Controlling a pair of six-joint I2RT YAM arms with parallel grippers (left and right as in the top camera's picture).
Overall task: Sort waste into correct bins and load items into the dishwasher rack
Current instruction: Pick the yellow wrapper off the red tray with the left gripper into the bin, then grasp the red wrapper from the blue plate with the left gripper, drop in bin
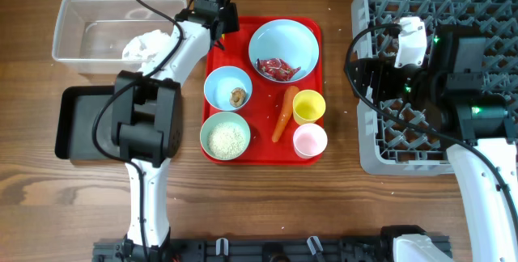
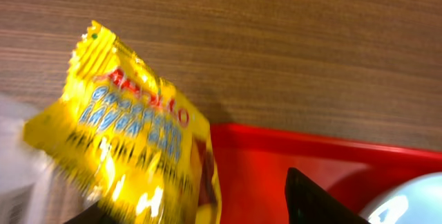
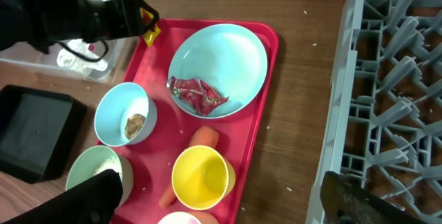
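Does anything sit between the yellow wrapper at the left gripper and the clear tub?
Nothing visible does. The left gripper is closing on the yellow wrapper over the red tray's edge; only bare table separates it from the clear tub.

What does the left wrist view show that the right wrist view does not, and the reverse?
Left wrist only: the blue lettering on the yellow wrapper, close up. Right wrist only: the red wrapper in the plate, the yellow cup, the dishwasher rack. Both: the red tray, the plate, the table, and the yellow wrapper, only its corner in the right wrist view.
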